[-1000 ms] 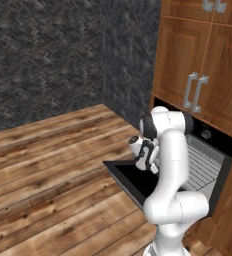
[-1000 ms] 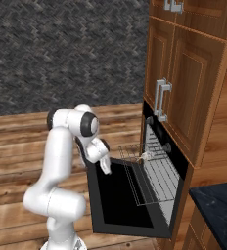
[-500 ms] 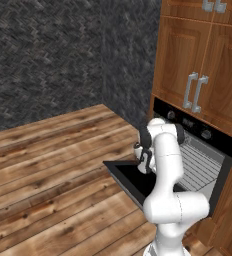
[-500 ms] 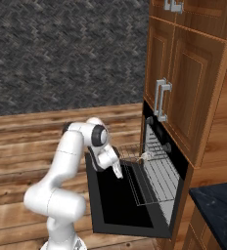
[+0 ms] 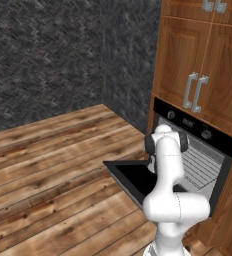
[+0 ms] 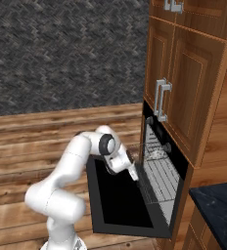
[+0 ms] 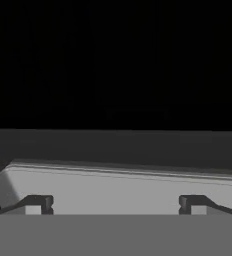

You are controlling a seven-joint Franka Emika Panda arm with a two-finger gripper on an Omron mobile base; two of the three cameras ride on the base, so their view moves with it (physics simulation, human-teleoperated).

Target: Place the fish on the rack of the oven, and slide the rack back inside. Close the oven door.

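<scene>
While the wooden floor stretches off to the left under the dark stone wall, the white arm bends from its base toward the oven at the right. The oven door lies folded down flat, its black inner face turned up, and the gripper hangs just above its far edge, near the mouth of the oven. In the hand view the two finger tips stand wide apart with nothing between them, and a pale flat edge runs across just beyond them under a dark space. The rack sits only partly in the oven cavity, its silver wires showing just right of the gripper, and from the left base view the rack shows behind the arm's upper joint. A small pale thing, seemingly the fish, rests on the far part of the rack, though it is too small to tell for certain. Wooden cabinets with silver handles stand above the oven.
</scene>
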